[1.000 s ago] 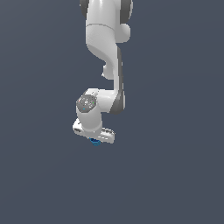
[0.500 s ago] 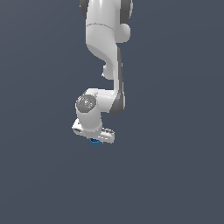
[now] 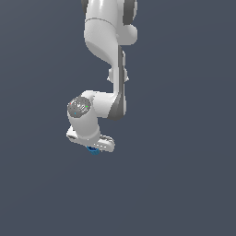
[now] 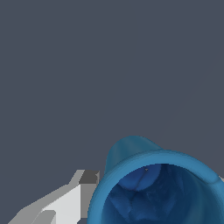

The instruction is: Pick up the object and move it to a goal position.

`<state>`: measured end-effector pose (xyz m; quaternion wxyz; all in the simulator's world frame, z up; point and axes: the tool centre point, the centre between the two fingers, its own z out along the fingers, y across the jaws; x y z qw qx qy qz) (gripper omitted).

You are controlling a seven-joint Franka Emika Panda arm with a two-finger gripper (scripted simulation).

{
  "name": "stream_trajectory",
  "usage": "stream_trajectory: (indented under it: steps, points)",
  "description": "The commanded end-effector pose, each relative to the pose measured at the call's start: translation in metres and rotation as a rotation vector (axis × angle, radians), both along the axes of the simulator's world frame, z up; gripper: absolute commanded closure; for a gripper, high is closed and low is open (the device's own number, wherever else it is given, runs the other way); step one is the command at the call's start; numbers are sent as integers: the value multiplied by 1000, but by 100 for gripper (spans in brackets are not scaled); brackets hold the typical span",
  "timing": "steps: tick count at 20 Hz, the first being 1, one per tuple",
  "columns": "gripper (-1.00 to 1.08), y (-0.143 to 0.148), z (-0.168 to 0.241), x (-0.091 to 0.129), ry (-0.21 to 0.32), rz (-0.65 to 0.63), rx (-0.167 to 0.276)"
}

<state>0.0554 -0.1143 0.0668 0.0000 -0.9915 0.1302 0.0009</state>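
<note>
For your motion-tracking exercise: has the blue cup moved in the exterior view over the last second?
Yes, a little. The blue cup has shifted slightly left with the gripper, and the arm's upper link at the frame's top has shifted a little too.

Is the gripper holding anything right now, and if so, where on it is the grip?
Probably the blue cup: it sits right at the gripper, one finger beside its outer wall near the rim. The other finger is hidden, so the grip isn't certain.
</note>
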Motion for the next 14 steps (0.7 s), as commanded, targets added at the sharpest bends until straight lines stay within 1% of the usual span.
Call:
stream_trajectory:
  steps: [1, 14]
  points:
    - [108, -12, 12, 7, -2, 0, 0]
    - [108, -79, 75, 48, -2, 0, 0]
